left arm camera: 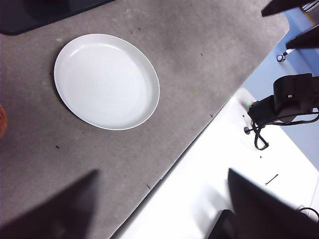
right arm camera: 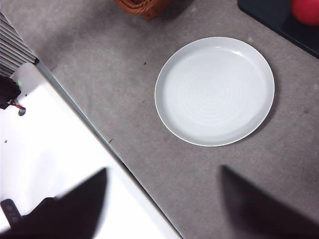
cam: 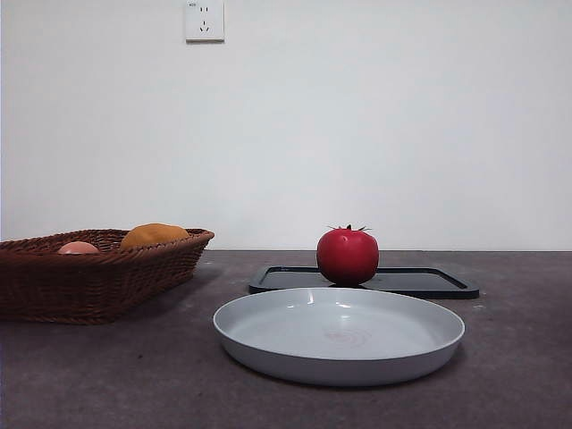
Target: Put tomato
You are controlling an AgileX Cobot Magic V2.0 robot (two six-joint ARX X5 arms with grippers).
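— Grey-white plate (cam: pixel 339 335) first, as I see it from the console: it sits nearest the front edge of the bench (cam: pixel 107 375), bare inside, right way up.

— And behind it?

— Black flat tray (cam: pixel 420 281), just beyond the plate toward the back edge. The tomato (cam: pixel 348 256) stands upright on the tray's left part, green calyx on top, not touching the plate.

— Anything to the side?

— Brown wicker basket (cam: pixel 98 273) at the bench's left, holding an orange-yellow fruit (cam: pixel 154 235) and a small pinkish fruit (cam: pixel 78 248).

— Grippers?

— Both hang high over the front of the bench, well apart from the tomato. Left gripper (left arm camera: pixel 159 209): jaws spread wide, nothing between them. Right gripper (right arm camera: pixel 164 204): likewise spread, holding nothing.
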